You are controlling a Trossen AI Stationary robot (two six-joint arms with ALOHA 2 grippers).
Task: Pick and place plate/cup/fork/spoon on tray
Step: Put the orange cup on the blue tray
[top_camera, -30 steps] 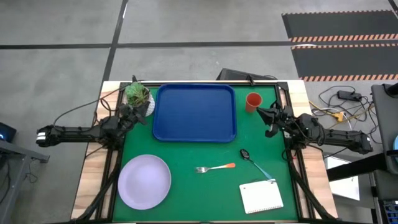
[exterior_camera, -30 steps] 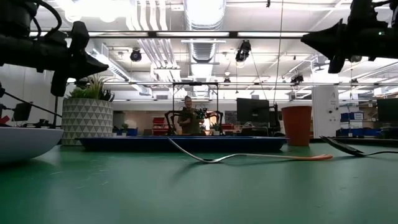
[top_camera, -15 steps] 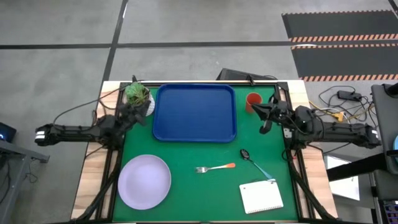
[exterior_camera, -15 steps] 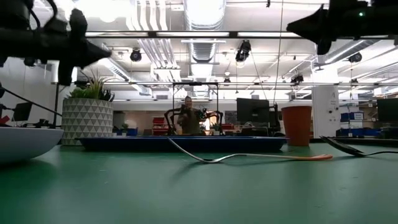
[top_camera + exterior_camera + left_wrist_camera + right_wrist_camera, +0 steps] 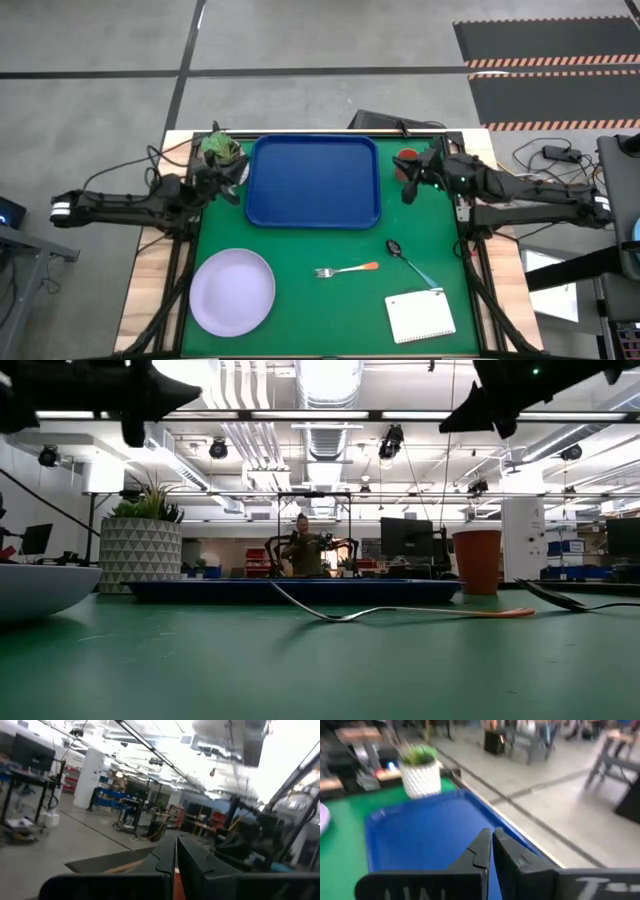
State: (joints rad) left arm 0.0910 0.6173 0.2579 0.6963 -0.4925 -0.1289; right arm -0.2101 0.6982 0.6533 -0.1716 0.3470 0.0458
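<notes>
The lavender plate [image 5: 232,291] lies at the near left, its edge showing in the low view [image 5: 30,588]. The fork [image 5: 347,270] and the spoon [image 5: 410,262] lie on the green mat near the middle. The orange-red cup [image 5: 405,158] stands at the far right, beside the blue tray [image 5: 313,181]. My right gripper [image 5: 408,187] is shut and empty, raised just near of the cup, and looks over the tray [image 5: 420,835]. My left gripper [image 5: 232,180] is shut and empty, raised at the tray's left edge.
A white pot with a green plant [image 5: 222,155] stands at the tray's far left corner, close to my left gripper. A white spiral notepad [image 5: 420,317] lies at the near right. A person [image 5: 303,548] stands in the room beyond the table.
Both grippers have risen. My right gripper has also gone toward the table's left edge, from right of the cup to just near of it, beside the tray. My left gripper has moved a little toward the tray. Plate, fork, spoon and cup have not moved.
</notes>
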